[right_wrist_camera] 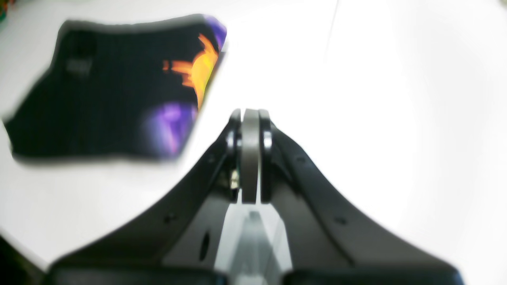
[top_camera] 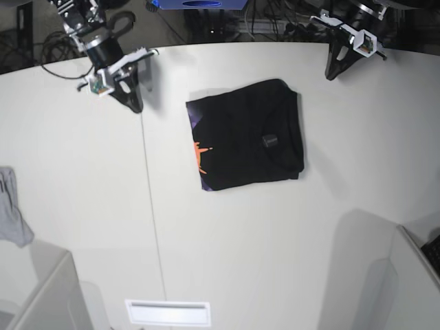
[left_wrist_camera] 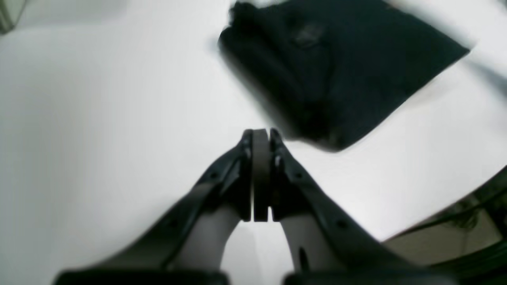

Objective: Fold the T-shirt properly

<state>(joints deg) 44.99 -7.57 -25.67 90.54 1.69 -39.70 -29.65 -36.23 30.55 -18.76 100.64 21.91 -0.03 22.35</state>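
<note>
And here across the pale table (top_camera: 240, 254), the black T-shirt (top_camera: 244, 137) lies folded in the middle, a grey cloth (top_camera: 12, 210) near one edge, while the left fingers (top_camera: 333, 77) and right fingers (top_camera: 138, 110) hover pressed together, gripping nothing!

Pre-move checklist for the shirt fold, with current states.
1. Left end effector shut, nothing in it: ok
2. Right end effector shut, nothing in it: ok
3. Both arms off the T-shirt: ok
4. T-shirt folded into a compact bundle: ok
5. Print tucked out of sight: not ok, orange and purple show along one edge
6. Layers underneath lying flat: cannot tell, hidden
</note>
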